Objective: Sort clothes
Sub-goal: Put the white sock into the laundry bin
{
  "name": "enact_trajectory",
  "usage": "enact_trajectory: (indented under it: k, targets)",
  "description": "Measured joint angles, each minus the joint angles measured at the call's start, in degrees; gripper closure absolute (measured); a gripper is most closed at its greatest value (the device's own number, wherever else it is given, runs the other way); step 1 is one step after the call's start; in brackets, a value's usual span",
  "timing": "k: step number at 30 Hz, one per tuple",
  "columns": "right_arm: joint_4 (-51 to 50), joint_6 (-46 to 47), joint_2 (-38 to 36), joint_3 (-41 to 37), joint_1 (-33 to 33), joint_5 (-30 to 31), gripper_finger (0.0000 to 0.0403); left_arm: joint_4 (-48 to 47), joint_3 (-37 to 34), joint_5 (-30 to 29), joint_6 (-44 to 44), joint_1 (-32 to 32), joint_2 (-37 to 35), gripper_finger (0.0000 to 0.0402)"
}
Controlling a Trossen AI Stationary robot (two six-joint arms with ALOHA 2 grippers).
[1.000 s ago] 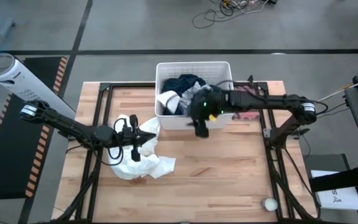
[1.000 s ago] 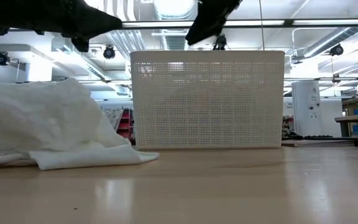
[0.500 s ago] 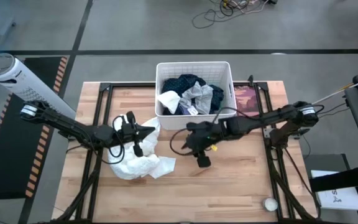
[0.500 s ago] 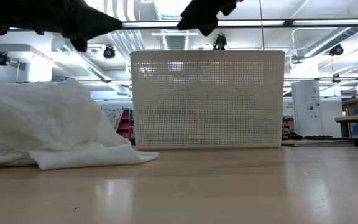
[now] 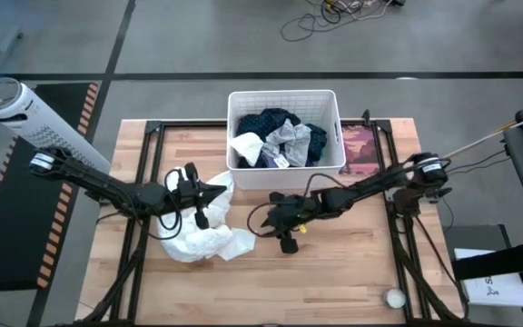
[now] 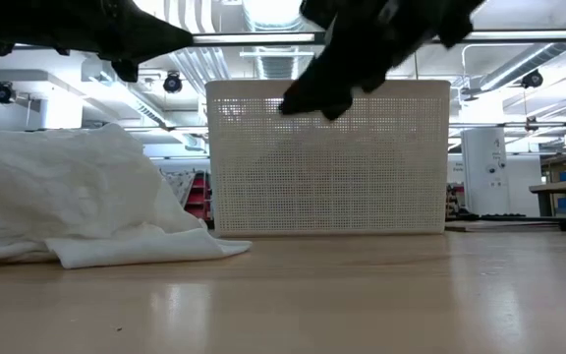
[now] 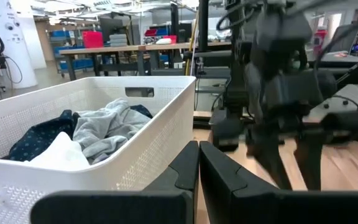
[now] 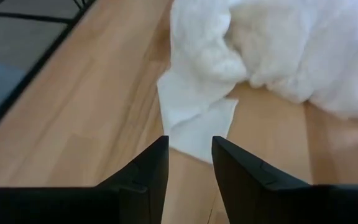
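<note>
High view: white basket (image 5: 332, 107) sits at the far middle of the desk (image 5: 352, 263), and inside it are a dark navy dotted garment (image 5: 266, 121), a grey garment (image 5: 289, 138) and a white garment (image 5: 246, 145). A white pile (image 5: 205, 232) lies on the desk in front of the basket, toward the left arm's side, presumably the spot for sorted whites. Left gripper (image 5: 209, 202) hangs over that pile's far right part, fingers clenched flat together with nothing between them, per left wrist view; looks parked. Right gripper (image 5: 273, 218) is out of the basket, low over bare desk just beside the pile's trailing flap. Right wrist view shows its fingers (image 8: 145, 171) with a narrow gap, nothing between them, aimed at the loose white flap (image 8: 194, 124). That fits a setup to grab the flap, not a fresh drop-off onto the pile. Low view: right arm dark in front of the basket wall, pile slumped on the desk. Navy, grey and one white item are not yet sorted.
</note>
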Motion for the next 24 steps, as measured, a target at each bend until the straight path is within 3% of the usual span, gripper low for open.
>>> enact_trajectory:
  k: [5,10,24]
  targets:
    - [4.75,0.55,5.63,0.28,0.36,2.76,0.0284,0.28,0.0,-0.2,0.05,0.0,0.03,0.0402]
    - [5.67,0.52,12.73,5.37,0.48,3.96,0.0275,0.26,0.0,-0.22,0.05,0.0,0.04,0.0402]
    - [-3.53,2.62,25.73,18.67,0.59,2.47,0.0269,-0.66,0.01,-0.28,-1.01,0.0,0.15,0.0402]
